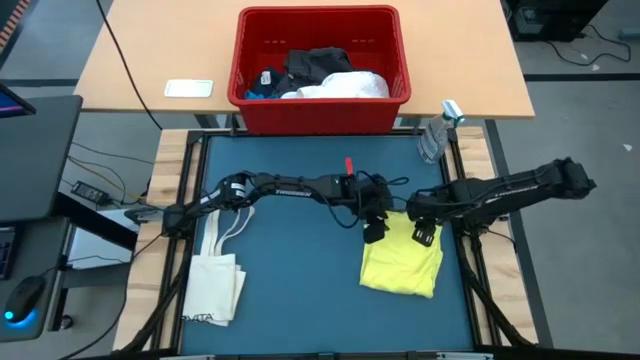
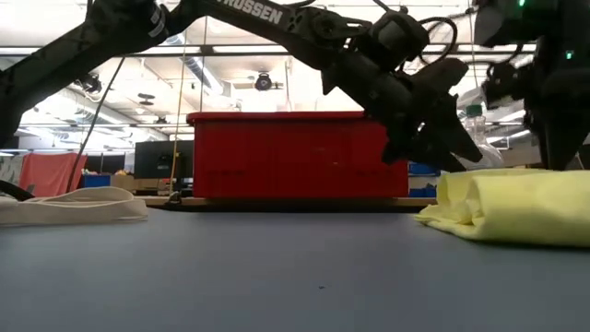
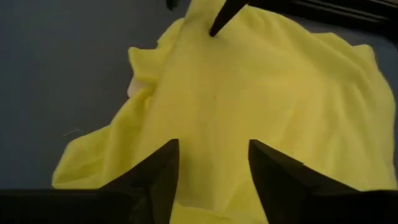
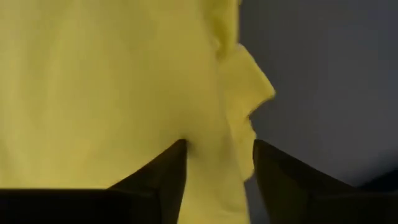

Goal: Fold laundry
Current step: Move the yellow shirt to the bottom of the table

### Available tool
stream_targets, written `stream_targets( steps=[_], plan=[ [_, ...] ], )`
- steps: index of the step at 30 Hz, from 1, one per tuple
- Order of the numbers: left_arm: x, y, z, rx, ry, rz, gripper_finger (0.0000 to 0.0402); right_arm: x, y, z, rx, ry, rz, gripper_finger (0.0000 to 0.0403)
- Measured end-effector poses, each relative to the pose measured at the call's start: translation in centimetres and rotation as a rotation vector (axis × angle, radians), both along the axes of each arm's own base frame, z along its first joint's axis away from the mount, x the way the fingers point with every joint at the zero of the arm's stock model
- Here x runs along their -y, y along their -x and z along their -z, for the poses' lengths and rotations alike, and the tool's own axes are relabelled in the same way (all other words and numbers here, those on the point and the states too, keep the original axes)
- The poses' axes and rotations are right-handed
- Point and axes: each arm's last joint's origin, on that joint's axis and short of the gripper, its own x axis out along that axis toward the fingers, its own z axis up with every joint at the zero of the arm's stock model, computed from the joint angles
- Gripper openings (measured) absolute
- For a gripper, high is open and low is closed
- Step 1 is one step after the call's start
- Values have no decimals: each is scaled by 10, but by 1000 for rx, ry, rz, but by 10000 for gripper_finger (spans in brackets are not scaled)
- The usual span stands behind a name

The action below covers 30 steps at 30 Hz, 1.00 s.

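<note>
Seen from above, your table (image 1: 300,310) carries a dark blue mat, with the clock centred on that mat. At 12 o'clock, beyond the mat, the red bin (image 1: 318,70) holds the rest of the laundry: dark pieces (image 1: 318,62) and a white garment (image 1: 345,87). At 4 o'clock lies the yellow garment (image 1: 402,262), already gathered into a rough rectangle, with loose lobes along its edges. At 8 o'clock rests the cream tote bag (image 1: 212,288), apart from the work. A clear spray bottle (image 1: 437,135) stands at 2 o'clock on the table's rim.

Your left gripper (image 1: 376,228) hangs just above the garment's 11 o'clock corner; its wrist view shows the fingers (image 3: 158,171) parted moderately, with yellow cloth visible between them but nothing pinched. Your right gripper (image 1: 424,234) hovers at the garment's 1 o'clock corner, likewise part-open and empty, its fingers (image 4: 171,168) straddling a folded edge.

Risks from here, in my judgement: the two grippers stand close together, so a converging reach could knock them. Closing on a single layer would peel the fold open. A tip snagging in a loose lobe could drag the pile off-square.
</note>
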Motion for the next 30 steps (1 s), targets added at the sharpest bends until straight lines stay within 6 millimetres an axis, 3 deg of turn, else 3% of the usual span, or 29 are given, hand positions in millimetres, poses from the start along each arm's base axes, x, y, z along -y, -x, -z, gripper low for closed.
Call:
stream_targets(
  steps=[5, 9, 13, 19, 23, 26, 30],
  plan=[
    [-6, -1, 21, -65, -35, -51, 100, 5, 5, 21, -53, 10, 51, 101],
    [-14, 0, 29, -97, -5, -95, 16, 4, 5, 18, -48, -53, 60, 17],
    [-22, 3, 20, -95, 0, -136, 9, 4, 2, 0, -7, -39, 87, 13],
    [-35, 2, -19, 11, -50, -199, 4, 14, 4, -12, -17, 100, 141, 6],
    [-46, 5, -10, -44, -17, -287, 11, 23, 5, -1, -44, 156, 214, 6],
    [-51, 7, -5, -85, 21, -336, 32, 25, 4, 2, -36, 127, 264, 33],
    [-52, 18, 1, -216, 59, -376, 70, 21, 0, -15, 41, 17, 370, 89]
  ],
)
